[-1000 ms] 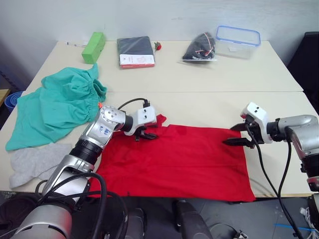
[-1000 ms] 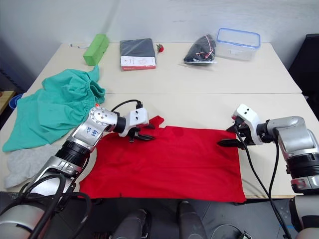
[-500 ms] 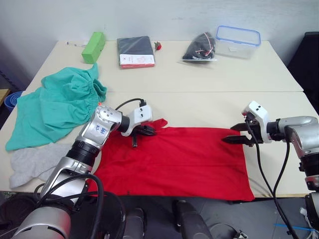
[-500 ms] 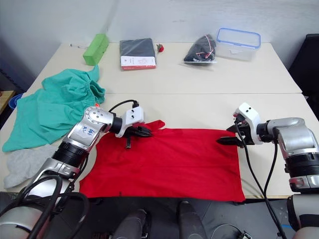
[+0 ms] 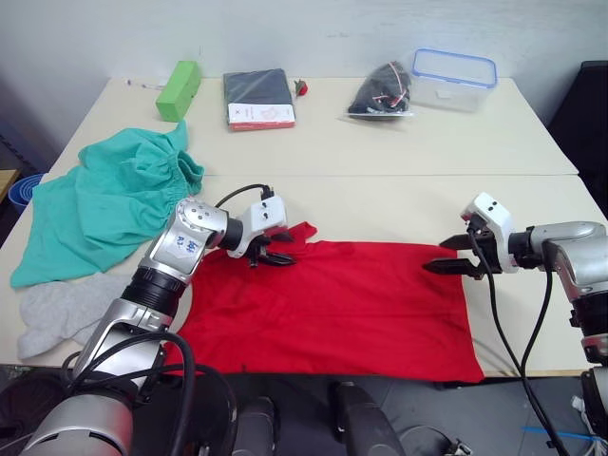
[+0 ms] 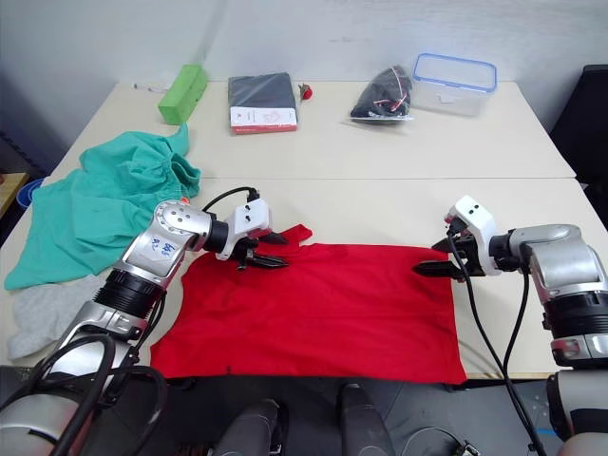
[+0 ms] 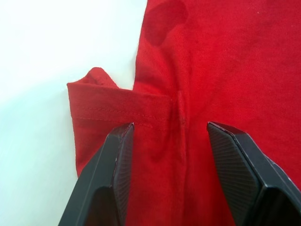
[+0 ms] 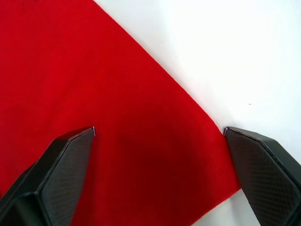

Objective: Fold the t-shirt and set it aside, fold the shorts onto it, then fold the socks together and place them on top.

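I am holding both grippers over the red t-shirt [image 5: 332, 304], lying flat at six o'clock: left gripper [image 5: 274, 255] partly open by its sleeve, right gripper [image 5: 445, 256] wide open at its far corner.

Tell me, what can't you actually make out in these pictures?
- Near edge of the t-shirt: hangs over the table edge, head views.
- Socks: partly behind the left arm; one or two, can't tell.
- Contents of the dark bag: too small.
- Lettering on the black packet: too small.

Red t-shirt [image 5: 332, 304] spread flat, near table edge; teal shorts [image 5: 104, 204] crumpled left; grey socks [image 5: 57, 313] beside.
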